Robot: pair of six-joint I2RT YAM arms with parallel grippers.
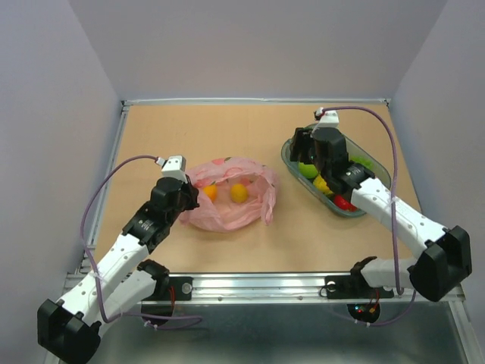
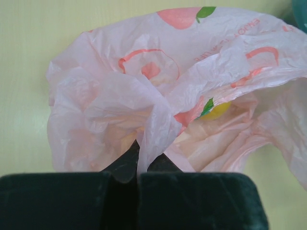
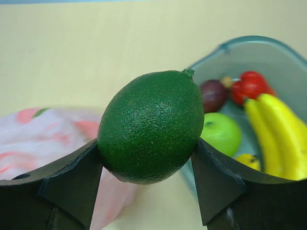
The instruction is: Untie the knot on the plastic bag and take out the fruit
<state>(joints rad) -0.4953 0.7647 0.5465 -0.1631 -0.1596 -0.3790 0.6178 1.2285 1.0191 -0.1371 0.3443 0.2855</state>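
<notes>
Where the worktop's middle shades toward its left and near edges, the plastic bag (image 1: 231, 199) lies slumped. It is thin, crinkled, translucent pink film printed with red fruit shapes and lettering. Its mouth gapes upward, showing two small fruits side by side: an orange one (image 1: 210, 192) and a yellow one (image 1: 239, 192). A loose handle strip (image 1: 267, 206) trails from the side facing the right edge.

The left gripper (image 2: 138, 165) sits at the bag's left side, its dark fingers pressed together on a raised fold of the film. The right gripper (image 3: 148, 158) hovers at the left end of the grey tray (image 3: 268, 57), which stands close to the right edge. Its fingers clamp a dark green lime (image 3: 151, 125) from both sides.

Lying in the tray are a green apple (image 3: 220, 134), yellow bananas (image 3: 278, 129), a red fruit (image 3: 252, 85), a dark purple fruit (image 3: 214, 95) and a small yellow piece (image 3: 249, 160).

Pink film fills most of the left wrist view and hides what lies behind it. The worktop (image 1: 227, 136) is a flat tan board with pale grey walls (image 1: 258, 45) on three sides and a metal rail (image 1: 258, 284) along its near edge.
</notes>
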